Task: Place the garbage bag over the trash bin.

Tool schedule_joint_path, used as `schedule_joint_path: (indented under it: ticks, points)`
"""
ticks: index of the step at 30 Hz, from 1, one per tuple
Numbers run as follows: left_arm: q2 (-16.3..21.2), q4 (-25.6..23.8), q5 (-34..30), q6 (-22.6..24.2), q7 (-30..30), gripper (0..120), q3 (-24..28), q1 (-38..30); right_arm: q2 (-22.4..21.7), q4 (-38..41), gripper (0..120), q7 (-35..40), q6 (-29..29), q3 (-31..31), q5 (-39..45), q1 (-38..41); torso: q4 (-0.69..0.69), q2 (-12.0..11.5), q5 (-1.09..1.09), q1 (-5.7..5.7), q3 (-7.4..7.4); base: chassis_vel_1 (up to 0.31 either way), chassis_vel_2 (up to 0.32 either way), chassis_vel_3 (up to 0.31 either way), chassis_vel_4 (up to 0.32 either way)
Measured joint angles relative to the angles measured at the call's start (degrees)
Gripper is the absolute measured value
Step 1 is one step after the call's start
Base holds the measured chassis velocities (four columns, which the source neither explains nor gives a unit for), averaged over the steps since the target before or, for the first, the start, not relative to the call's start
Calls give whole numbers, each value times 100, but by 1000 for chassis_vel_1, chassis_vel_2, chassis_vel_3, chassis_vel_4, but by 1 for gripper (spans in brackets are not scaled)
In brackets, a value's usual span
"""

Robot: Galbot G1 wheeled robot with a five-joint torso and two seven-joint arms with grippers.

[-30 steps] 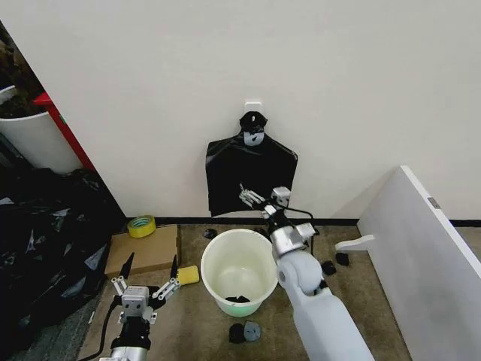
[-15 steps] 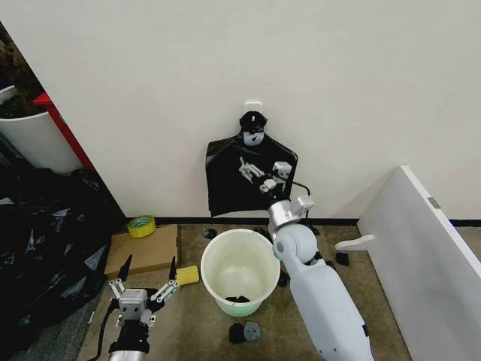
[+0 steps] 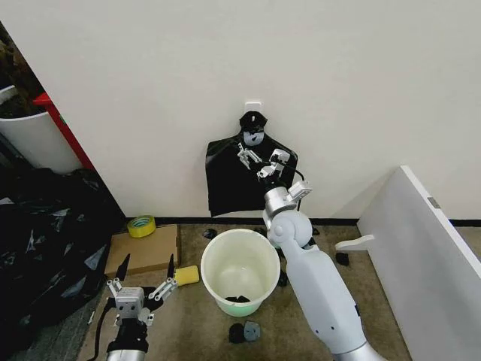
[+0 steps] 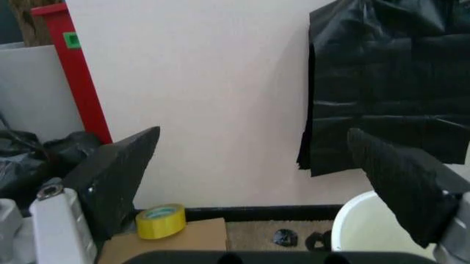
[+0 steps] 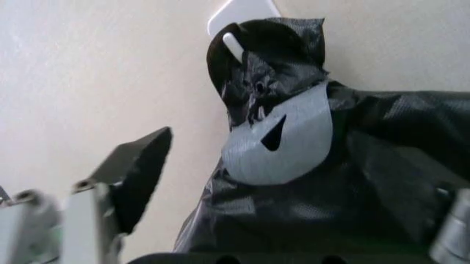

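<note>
A knot-topped bunch of black bags (image 3: 244, 184) with a grey tape patch (image 5: 283, 146) hangs from a white wall hook (image 3: 253, 106). The garbage bag is hidden in that bunch; I cannot tell one sheet from the rest. My right gripper (image 3: 252, 160) is open, raised in front of the bunch's upper part just below the taped knot, and holds nothing (image 5: 305, 165). Below stands the trash bin (image 3: 207, 259), white with a cream inside, uncovered. My left gripper (image 3: 148, 265) hovers low to the bin's left, open and holding nothing (image 4: 253, 137). The bin's rim (image 4: 353, 220) shows past that gripper.
A yellow tape roll (image 3: 141, 225) sits on a cardboard sheet (image 3: 143, 252), with a yellow sponge (image 3: 188, 275) beside the bin. A big heap of black plastic (image 3: 45, 241) and a white cylinder with red edging (image 3: 34, 139) fill the left. A white board (image 3: 428, 256) leans at right. Small dark scraps (image 3: 244, 331) lie on the floor.
My right gripper has risen from just above the bin's far rim up to the top of the hanging bunch, staying open. The left gripper has barely moved.
</note>
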Motion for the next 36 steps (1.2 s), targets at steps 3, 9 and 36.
schedule_joint_path:
  ticks: [3, 9, 36]
  points:
    - [-1, -2, -1, 0, 0, 100, 3, -4, 7, 3, 72, 26, 0, 2, 25, 24, 0, 0, 0, 0, 0, 0, 0, 0, 0]
    - [4, -2, -6, 0, -3, 100, 10, -36, 16, 16, 51, 63, -5, 20, 30, 28, 0, 0, 0, 0, 0, 0, 0, 0, 0]
    - [-19, -7, 14, 15, -16, 100, 62, -166, -153, 483, 0, 54, 68, -57, -342, -667, -1, 0, 0, 0, -1, 0, 0, 0, 0]
